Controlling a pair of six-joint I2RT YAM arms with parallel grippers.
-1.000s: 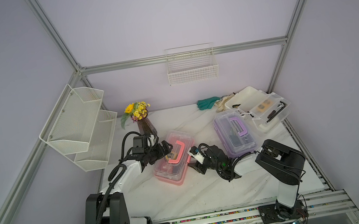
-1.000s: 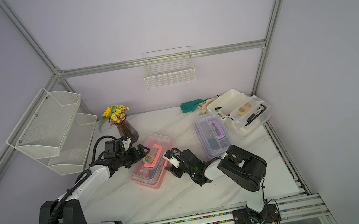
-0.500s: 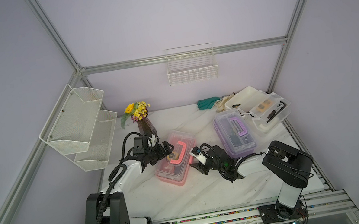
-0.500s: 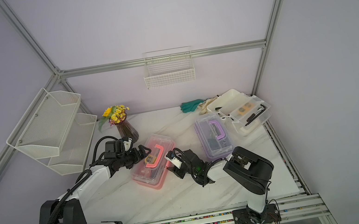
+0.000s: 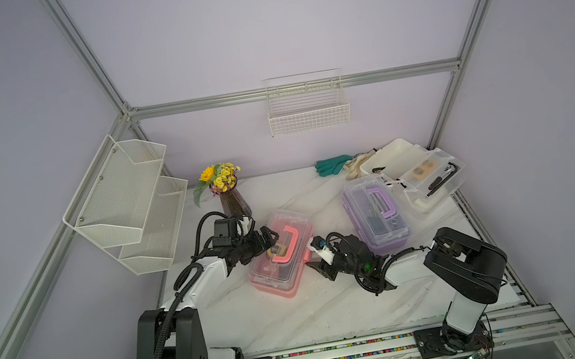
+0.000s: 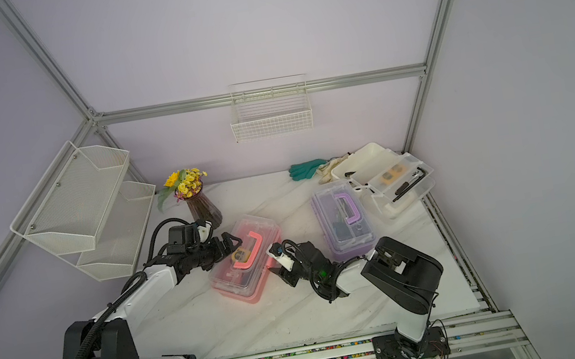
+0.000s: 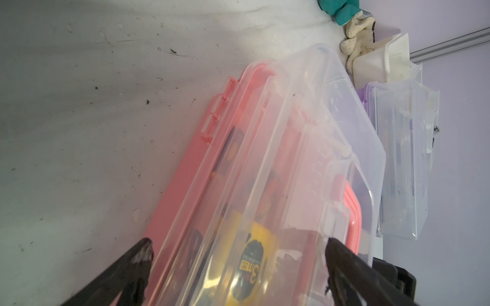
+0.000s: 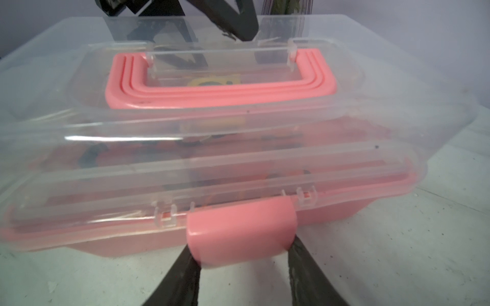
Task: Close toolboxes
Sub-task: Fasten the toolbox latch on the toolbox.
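since the pink toolbox is thin plastic with a clear lid, i judge it light, a little springy and apt to slide on the smooth marbled table. it sits mid-table, lid down. my right hand pinches the pink latch by its sides, the sensible place to hold. my left hand is spread wide over the lid's far edge. the purple toolbox lies near and the vase is close behind, so room is snug.

Tabletop bare before pink toolbox; vase near far corner.
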